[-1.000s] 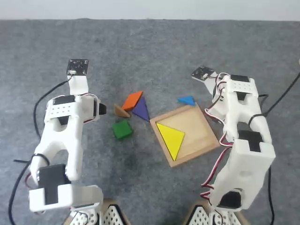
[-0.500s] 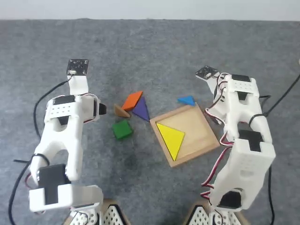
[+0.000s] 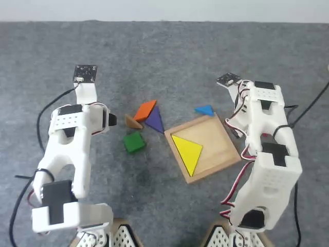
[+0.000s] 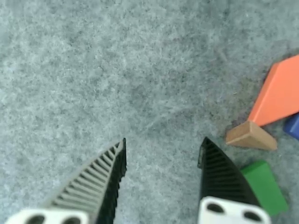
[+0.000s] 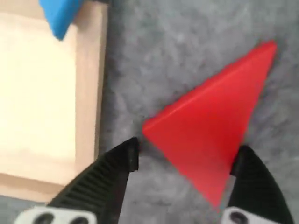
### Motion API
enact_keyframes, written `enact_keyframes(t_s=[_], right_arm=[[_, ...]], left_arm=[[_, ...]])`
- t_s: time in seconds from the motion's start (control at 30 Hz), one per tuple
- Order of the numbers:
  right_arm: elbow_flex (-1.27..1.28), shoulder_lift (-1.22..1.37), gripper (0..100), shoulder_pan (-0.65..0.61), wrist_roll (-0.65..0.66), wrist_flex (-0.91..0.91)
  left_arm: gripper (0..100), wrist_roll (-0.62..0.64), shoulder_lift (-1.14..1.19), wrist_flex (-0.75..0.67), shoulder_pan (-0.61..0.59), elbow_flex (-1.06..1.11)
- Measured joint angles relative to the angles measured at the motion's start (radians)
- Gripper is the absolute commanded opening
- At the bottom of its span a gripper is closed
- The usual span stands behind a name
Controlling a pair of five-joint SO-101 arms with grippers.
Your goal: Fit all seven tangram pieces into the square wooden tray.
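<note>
The right gripper stood with its fingers spread wide. The red triangle lay flat on the grey carpet in the gap between them. Its broad end sat between the two tips and its long point ran out past them. Whether either tip touched it could not be told. Just outside one finger ran the rim of the wooden tray. Farther out beyond that tip, the blue triangle lay at the tray's corner. From above, the yellow triangle rested inside the tray against the edge away from this gripper.

The left gripper was also wide open, its fingers holding nothing, with bare carpet between and ahead of the tips. Just outside one finger sat the green square. A little beyond that tip lay the tan triangle, touching the orange parallelogram farther out. The purple triangle lay against the parallelogram on the side away from the fingers, between them and the tray.
</note>
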Motion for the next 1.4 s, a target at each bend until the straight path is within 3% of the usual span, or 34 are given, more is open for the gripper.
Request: enact_keyframes(t_s=[0.43,0.6,0.73,0.9,1.4], right_arm=[[-0.081,-0.02,31.0,0.002,-0.181,0.075],[-0.081,-0.02,31.1,-0.055,-0.261,0.075],[-0.081,-0.02,32.5,-0.08,-0.27,0.075],[-0.081,-0.02,43.5,-0.074,-0.27,0.075],[-0.081,-0.02,43.9,-0.075,-0.233,0.075]], left_arm=[[25,0.0,0.0,0.0,0.0,0.0],[25,0.0,0.0,0.0,0.0,0.0],[25,0.0,0.0,0.0,0.0,0.0],[25,0.0,0.0,0.0,0.0,0.0],[25,0.0,0.0,0.0,0.0,0.0]])
